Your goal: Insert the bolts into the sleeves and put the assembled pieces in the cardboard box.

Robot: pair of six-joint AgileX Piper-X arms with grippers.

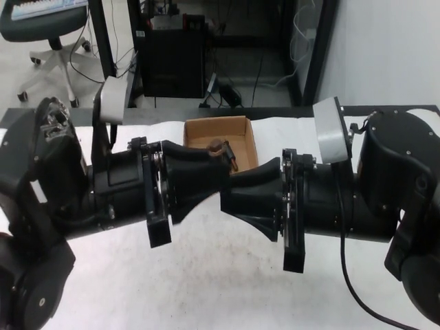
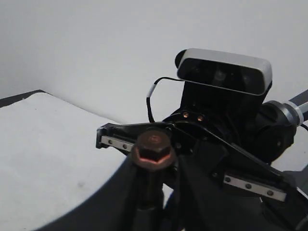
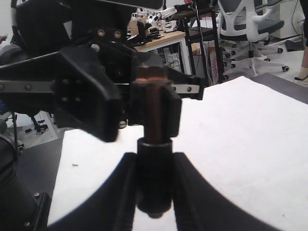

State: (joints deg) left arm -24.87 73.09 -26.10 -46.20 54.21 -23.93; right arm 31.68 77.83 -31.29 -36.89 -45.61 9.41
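Right gripper [image 3: 155,166] jaws are clamped on the black sleeve [image 3: 154,187] above the white worktop [image 3: 250,144]. Left gripper [image 2: 155,173] jaws grip the copper bolt [image 2: 153,150] (shank entering the sleeve), near the cardboard box [image 1: 213,122].

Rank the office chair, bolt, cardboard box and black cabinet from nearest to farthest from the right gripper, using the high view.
1. bolt, right beside the right gripper.
2. cardboard box, just behind it on the bench.
3. black cabinet, beyond the bench's far edge.
4. office chair, far back on the left.
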